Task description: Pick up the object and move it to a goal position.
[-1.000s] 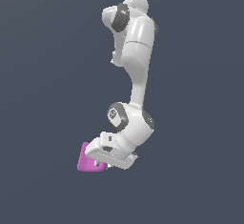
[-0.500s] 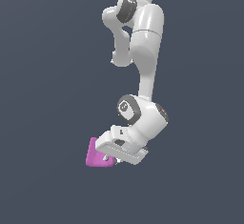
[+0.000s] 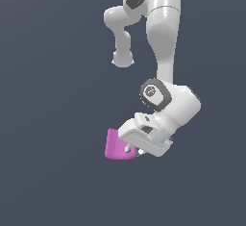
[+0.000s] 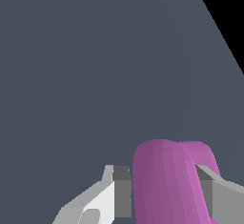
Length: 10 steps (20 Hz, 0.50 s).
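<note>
1. My Panda arm (image 3: 163,37) folds down from above, its wrist tilted toward the exterior view's left.
2. The pincer (image 4: 164,192) is clenched on the magenta-pink block (image 4: 167,180), one finger on each flank.
3. The block hangs at the pincer's tip; whether any surface lies beneath it I cannot tell.
4. It looks rigid, light and smooth; I judge the flat flanks the right hold.
5. Its grooved length seems to run away from the wrist camera, crosswise to the fingers.
</note>
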Available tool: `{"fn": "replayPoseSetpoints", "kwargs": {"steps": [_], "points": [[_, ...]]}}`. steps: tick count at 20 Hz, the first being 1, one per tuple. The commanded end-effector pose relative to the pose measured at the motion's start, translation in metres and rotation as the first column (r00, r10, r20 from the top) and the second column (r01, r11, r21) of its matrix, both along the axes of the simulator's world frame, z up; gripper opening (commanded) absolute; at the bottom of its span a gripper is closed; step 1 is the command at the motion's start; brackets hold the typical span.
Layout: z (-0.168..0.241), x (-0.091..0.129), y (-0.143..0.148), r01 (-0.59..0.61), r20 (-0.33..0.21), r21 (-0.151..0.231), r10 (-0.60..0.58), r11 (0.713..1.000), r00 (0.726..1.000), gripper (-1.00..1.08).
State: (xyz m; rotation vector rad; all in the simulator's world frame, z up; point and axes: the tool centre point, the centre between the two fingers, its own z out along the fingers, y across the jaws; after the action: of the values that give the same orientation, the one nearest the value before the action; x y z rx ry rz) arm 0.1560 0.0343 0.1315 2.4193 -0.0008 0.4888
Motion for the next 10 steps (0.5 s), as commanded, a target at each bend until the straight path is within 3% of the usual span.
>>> {"fn": "replayPoseSetpoints", "kwargs": {"steps": [1,10], "points": [[0.014,-0.005,0.018,0.001,0.000,0.000,-0.001,1.000,1.000,-1.00],[0.043,-0.012,0.055,0.001,0.000,-0.001,-0.001,1.000,1.000,-1.00]]}}
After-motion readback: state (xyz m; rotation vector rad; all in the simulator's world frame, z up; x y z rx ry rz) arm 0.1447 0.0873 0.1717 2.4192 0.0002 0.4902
